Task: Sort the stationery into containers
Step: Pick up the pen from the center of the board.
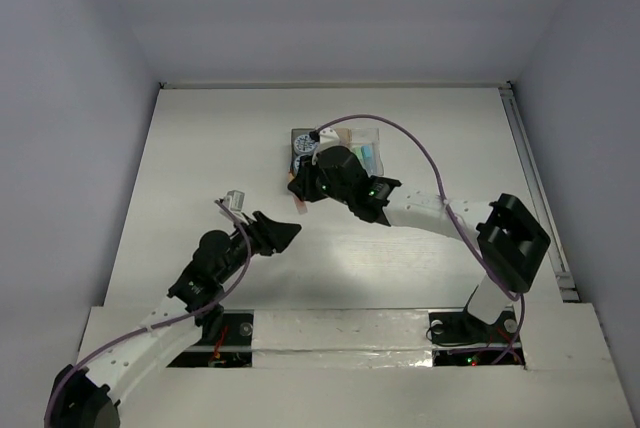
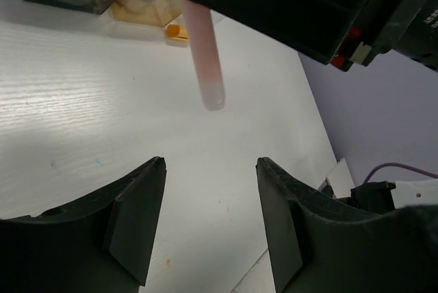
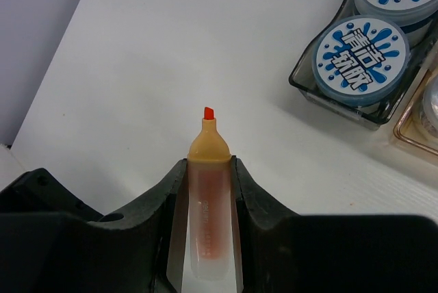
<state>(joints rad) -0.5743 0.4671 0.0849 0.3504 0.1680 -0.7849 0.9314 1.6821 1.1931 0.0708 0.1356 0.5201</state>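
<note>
Right wrist view: my right end effector (image 3: 207,165) is clamped on an orange highlighter (image 3: 209,144). Its bare tip points away from the wrist, out over the white counter (image 3: 137,46). To its right stands the dark box (image 3: 306,82) with two patterned discs (image 3: 361,52) inside, and the tan box (image 3: 409,137) is just beyond it at the frame edge.

From the left wrist I see my left end effector (image 2: 211,164) with its jaws apart and nothing between them. The highlighter's pale barrel hangs ahead of it, clear of the counter. An orange stub (image 2: 174,31) lies on the counter just beside the tan box.

From above, the highlighter is held just at the near left side of the boxes.
</note>
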